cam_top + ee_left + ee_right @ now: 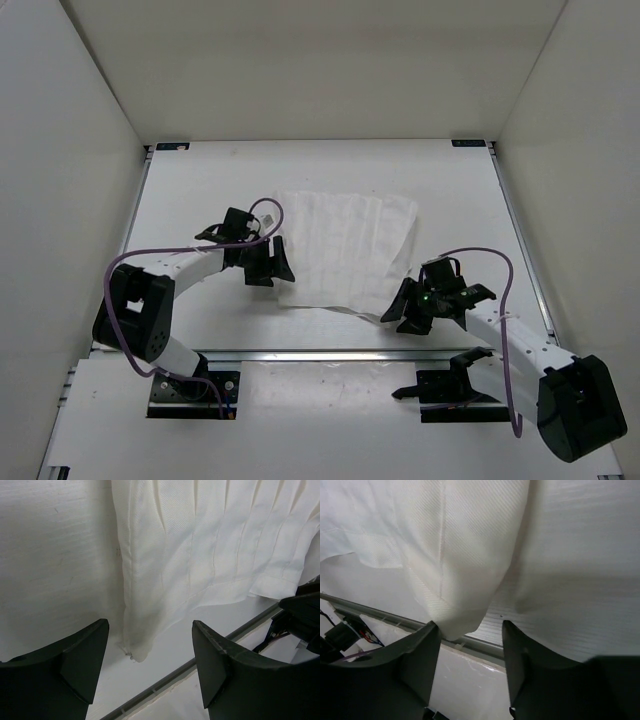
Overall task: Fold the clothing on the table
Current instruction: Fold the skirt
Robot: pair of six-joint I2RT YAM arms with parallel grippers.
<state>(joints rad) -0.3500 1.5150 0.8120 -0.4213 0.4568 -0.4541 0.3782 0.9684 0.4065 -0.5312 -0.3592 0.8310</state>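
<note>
The clothing (345,248) lies flat and creased with pleat lines in the middle of the table (200,190). My left gripper (270,262) sits at the garment's left edge. In the left wrist view its fingers stand wide apart, and the near left corner of the clothing (137,645) lies on the table just ahead of them, untouched. My right gripper (410,305) is at the near right corner. In the right wrist view that corner of the clothing (455,622) hangs between its fingers and brushes the left finger (422,650), with a gap left to the other finger.
An aluminium rail (330,353) runs along the table's near edge, just behind both grippers. White walls close in the left, right and back sides. The right arm (300,615) shows at the right edge of the left wrist view.
</note>
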